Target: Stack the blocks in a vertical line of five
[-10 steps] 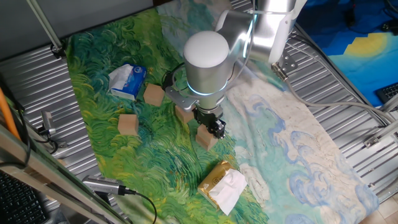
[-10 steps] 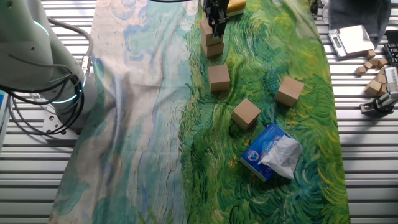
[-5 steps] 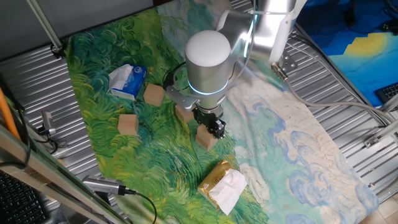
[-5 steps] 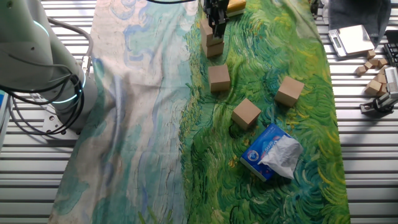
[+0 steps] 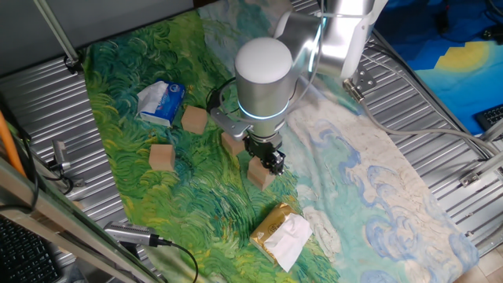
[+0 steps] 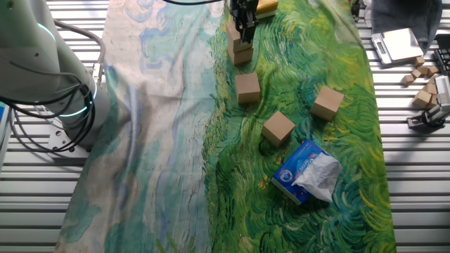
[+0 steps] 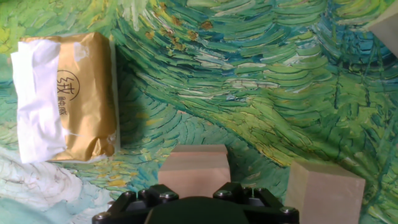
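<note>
My gripper stands over the cloth's middle, its jaws half open just above a light-brown block. That block rests on a second block. A third block lies just beside this pair. Two more blocks lie further off on the green part of the cloth; they also show in the other fixed view. The fingertips are visible in the hand view.
A blue-and-white packet lies beyond the loose blocks. A yellow-and-white packet lies close to the stack. The painted cloth covers a ribbed metal table. Spare wooden pieces lie off the cloth.
</note>
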Action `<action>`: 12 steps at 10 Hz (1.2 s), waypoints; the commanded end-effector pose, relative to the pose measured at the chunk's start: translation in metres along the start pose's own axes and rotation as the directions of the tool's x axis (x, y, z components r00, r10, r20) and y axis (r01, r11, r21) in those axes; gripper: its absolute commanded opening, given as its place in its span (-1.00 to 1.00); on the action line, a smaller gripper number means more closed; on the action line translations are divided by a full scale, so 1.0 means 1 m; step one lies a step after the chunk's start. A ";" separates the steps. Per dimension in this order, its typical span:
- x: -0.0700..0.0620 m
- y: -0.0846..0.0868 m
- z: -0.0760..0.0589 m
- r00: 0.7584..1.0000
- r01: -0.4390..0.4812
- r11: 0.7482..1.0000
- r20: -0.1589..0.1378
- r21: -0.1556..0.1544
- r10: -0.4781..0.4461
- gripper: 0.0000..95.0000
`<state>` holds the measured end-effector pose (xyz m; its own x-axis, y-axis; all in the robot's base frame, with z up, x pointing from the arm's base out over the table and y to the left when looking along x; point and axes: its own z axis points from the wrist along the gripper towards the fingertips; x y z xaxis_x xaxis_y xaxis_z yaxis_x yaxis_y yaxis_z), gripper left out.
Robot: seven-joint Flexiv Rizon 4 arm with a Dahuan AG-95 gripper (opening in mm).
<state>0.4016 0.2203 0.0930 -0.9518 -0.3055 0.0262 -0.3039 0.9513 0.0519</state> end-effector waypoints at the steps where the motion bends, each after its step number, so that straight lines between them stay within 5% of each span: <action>1: 0.000 -0.001 0.001 1.000 0.001 1.000 -0.002 -0.001 -0.001 -1.00; 6: 0.000 0.000 0.001 1.000 -0.007 1.000 0.004 -0.003 0.007 -1.00; 7: 0.001 0.000 0.000 1.000 -0.001 1.000 0.006 -0.004 0.001 -0.60; 8: 0.001 0.000 0.001 1.000 0.001 1.000 0.005 -0.003 -0.001 -0.60; 9: 0.001 0.000 0.001 1.000 0.003 1.000 0.005 -0.003 -0.003 -0.20; 10: 0.001 0.000 0.001 1.000 0.006 1.000 0.004 -0.003 -0.006 -0.20; 11: 0.001 0.000 0.001 1.000 0.010 1.000 0.003 -0.003 -0.010 0.20; 12: 0.001 0.000 0.001 1.000 0.014 1.000 0.003 -0.004 -0.014 0.20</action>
<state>0.4009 0.2195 0.0927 -0.9468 -0.3211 0.0226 -0.3194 0.9459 0.0568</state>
